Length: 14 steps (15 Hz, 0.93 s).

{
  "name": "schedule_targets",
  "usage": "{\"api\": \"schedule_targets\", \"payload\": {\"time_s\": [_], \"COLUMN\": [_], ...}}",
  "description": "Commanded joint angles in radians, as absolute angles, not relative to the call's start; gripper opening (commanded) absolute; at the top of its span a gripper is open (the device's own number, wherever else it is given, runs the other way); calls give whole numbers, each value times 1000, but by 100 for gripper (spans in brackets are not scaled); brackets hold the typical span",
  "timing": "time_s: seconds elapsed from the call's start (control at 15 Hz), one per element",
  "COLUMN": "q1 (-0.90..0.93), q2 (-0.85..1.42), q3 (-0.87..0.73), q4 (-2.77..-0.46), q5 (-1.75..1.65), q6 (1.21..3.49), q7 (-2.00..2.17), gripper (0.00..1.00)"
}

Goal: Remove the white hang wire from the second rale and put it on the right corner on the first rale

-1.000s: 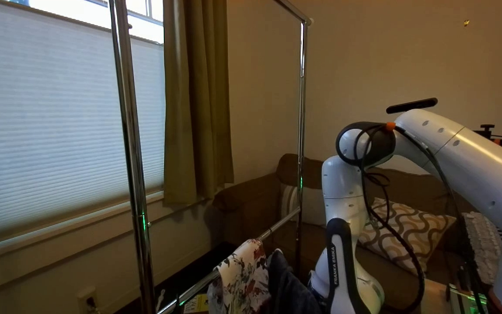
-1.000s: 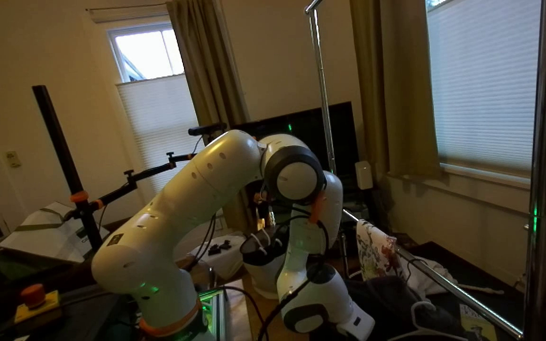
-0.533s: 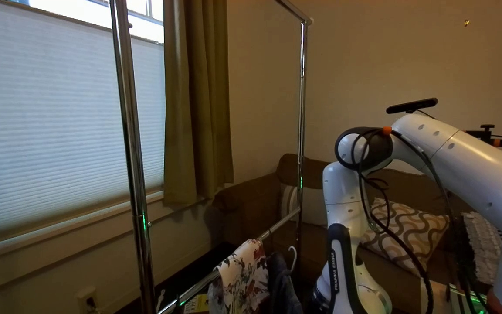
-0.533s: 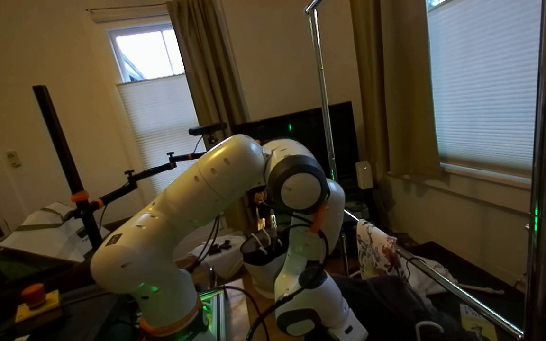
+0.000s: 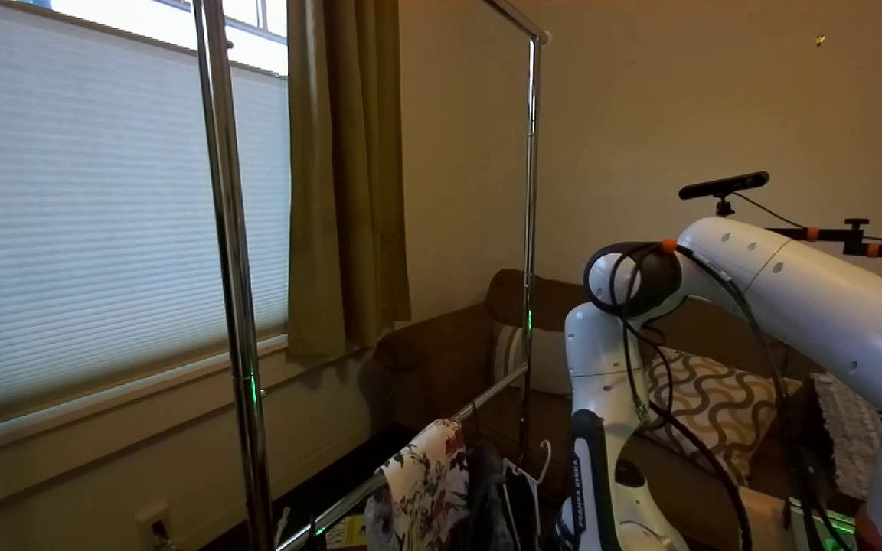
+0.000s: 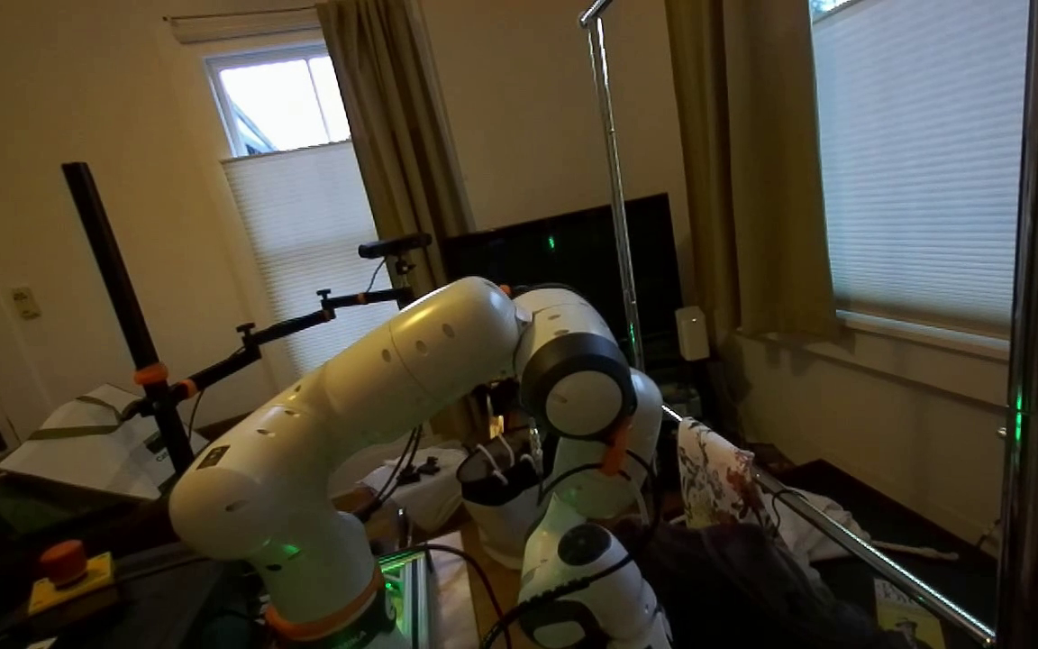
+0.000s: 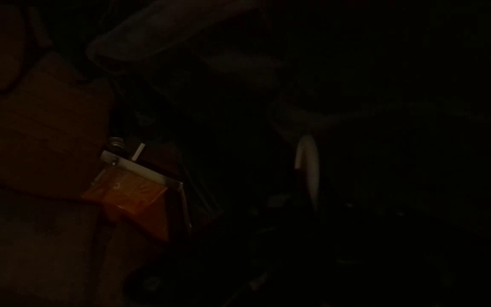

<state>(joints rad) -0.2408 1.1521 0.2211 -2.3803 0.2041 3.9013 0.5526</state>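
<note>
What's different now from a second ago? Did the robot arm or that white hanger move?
The robot arm moved lower. In an exterior view, the white hanger moved right in the picture, and more of it shows now. The jaws stayed shut, but the wrist view is too dark to show what they grip, if anything. The flowery cloth stayed hanging over the lower crossbar.

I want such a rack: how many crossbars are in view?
2: the top bar, high up, and the lower bar, partly under the floral cloth. Others may be hidden.
</note>
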Motion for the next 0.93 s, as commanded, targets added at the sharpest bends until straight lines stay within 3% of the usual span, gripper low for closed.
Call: {"api": "schedule_targets", "payload": {"time_s": [0.0, 0.53, 0.73, 0.87], "q1": [-255, -216, -161, -133], "q2": [1140, 889, 713, 691], "q3": [228, 130, 42, -38], "q4": [-2449, -2802, -2870, -2779], "q5": [152, 184, 214, 210], "q6": [3886, 3661, 3498, 3351], "q7": [522, 383, 310, 260], "gripper": [2, 2, 2, 2]}}
